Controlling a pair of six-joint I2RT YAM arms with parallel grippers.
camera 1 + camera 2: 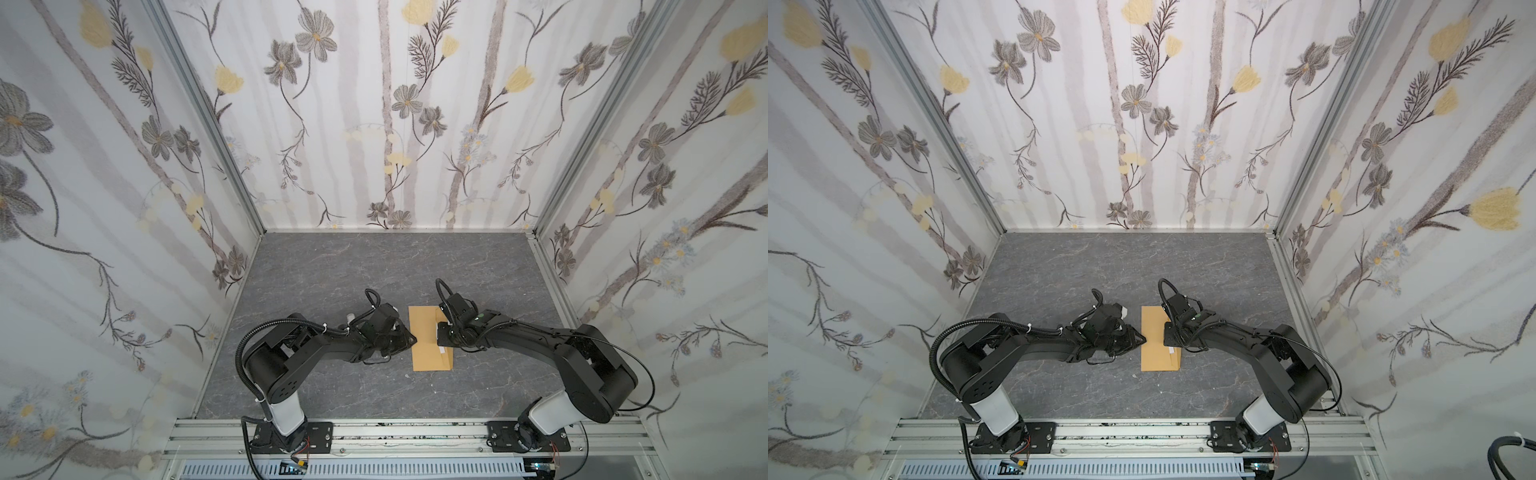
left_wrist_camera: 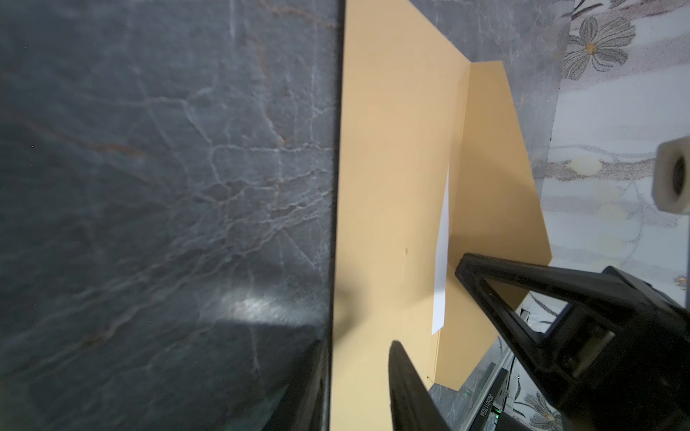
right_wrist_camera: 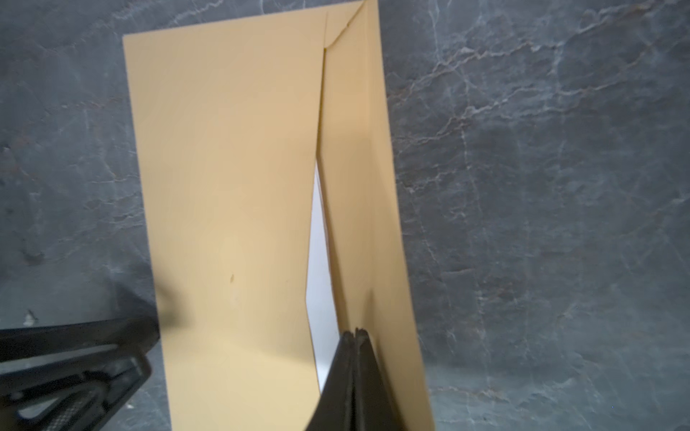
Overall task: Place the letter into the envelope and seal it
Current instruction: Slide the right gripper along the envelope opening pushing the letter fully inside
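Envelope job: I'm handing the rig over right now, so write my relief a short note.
Left gripper: open, tips at the edge of the envelope, apparently holding nothing.
Right gripper: shut, tips at the envelope's mouth.
The envelope lies flat on the table. The letter is inside, with a white sliver showing at the mouth.
Done: letter inserted.
Left: fold the flap down and seal it.

The envelope (image 1: 426, 355) is kraft-brown, the letter (image 3: 319, 261) seemingly white, table (image 1: 374, 270) grey-veined.

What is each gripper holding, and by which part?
The right gripper is shut at the envelope's mouth, holding nothing. The left gripper is open, apparently holding nothing.
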